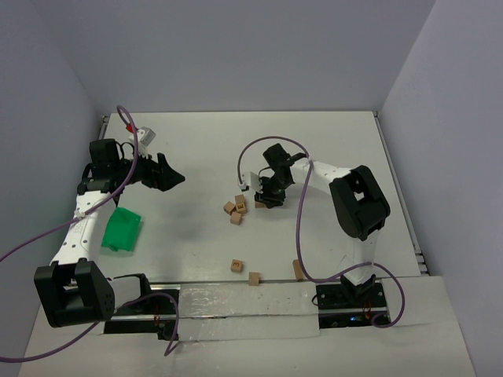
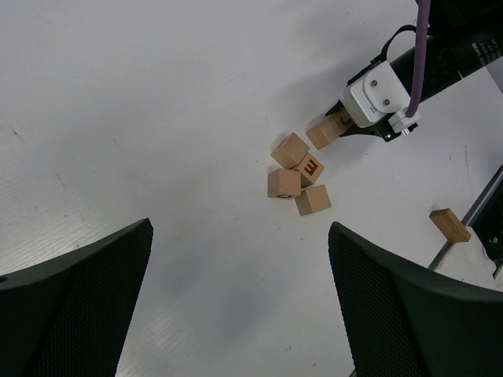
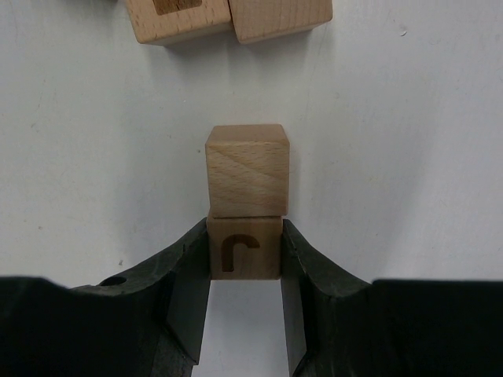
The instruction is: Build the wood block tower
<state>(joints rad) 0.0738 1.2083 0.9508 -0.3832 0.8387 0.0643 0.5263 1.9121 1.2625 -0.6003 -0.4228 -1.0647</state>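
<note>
Your right hand [image 3: 244, 236] is closed on a marked block [image 3: 244, 253], with 1 finger flat against each side and the dark mark facing the wrist camera. You cannot tell from here whether that block is lifted or sits on the tabletop [image 3: 94, 157]. Directly ahead of it, face to face and touching, is a plain block [image 3: 247, 169].

Beyond that pair, a little apart, lies a cluster of 4 blocks [image 2: 297, 177], packed close together. In the left wrist view they look to be lying flat, though you cannot be sure that none rides on another. Further out, near the arm bases, 3 loose blocks [image 1: 254, 278] sit well apart from the cluster and from each other.

Your left hand [image 1: 167, 173] hangs above the far left of the tabletop, fingers spread wide with nothing between them. The green tray [image 1: 122, 229] lies beside that arm.

Judged from this, the tower is barely begun: nothing stands clearly higher than 1 block. What you have is gathering, not stacking. Left to do: set the marked block in place, form a base from the cluster, then fetch the 3 loose blocks and raise the layers.
</note>
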